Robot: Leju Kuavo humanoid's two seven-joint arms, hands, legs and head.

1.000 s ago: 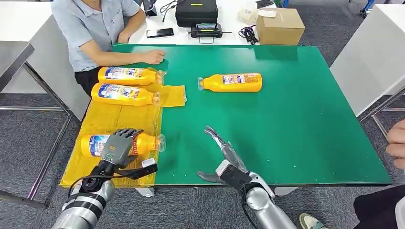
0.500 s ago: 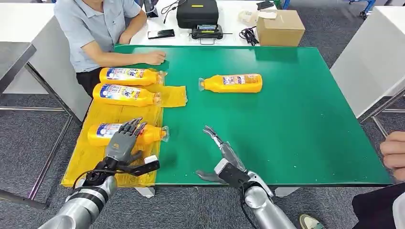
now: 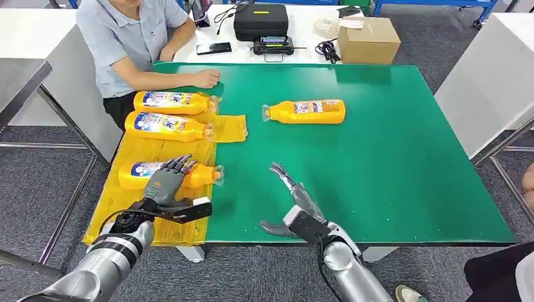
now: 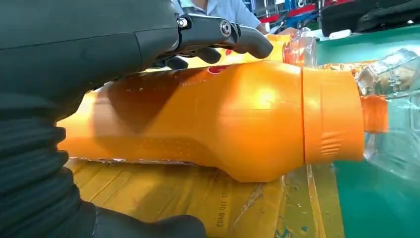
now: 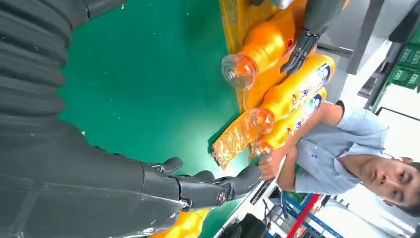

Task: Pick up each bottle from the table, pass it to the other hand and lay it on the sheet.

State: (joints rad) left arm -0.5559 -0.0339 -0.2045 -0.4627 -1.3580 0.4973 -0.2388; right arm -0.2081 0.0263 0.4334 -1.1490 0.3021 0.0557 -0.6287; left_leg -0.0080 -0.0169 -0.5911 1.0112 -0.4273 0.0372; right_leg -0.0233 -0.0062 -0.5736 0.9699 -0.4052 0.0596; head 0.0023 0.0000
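**A:** What lies nearest along the front edge?

**B:** The right hand (image 3: 294, 204), fingers spread and holding nothing, over the bare green tabletop (image 3: 390, 163) just inside its near edge. Wide free green surface runs from it toward the right and far edges.

**A:** And the left hand?

**B:** The left hand (image 3: 165, 185) is over the crinkled yellow plastic sheet (image 3: 126, 214) that covers the tabletop's left edge. Its fingers are apart, arched over the nearest orange plastic bottle with a clear cap (image 3: 170, 176). In the left wrist view the fingers (image 4: 233, 37) sit above that bottle's body with a gap; nothing is gripped. The bottle lies on its side on the sheet, cap over the sheet's inner edge toward the green.

**A:** Farther back?

**B:** Two more orange bottles (image 3: 167, 126) lie side by side on the sheet, caps pointing right. A fourth orange bottle (image 3: 305, 111) lies alone on the green, well apart from both hands. A person in a light blue shirt (image 3: 126, 38) rests a hand at the far left corner.
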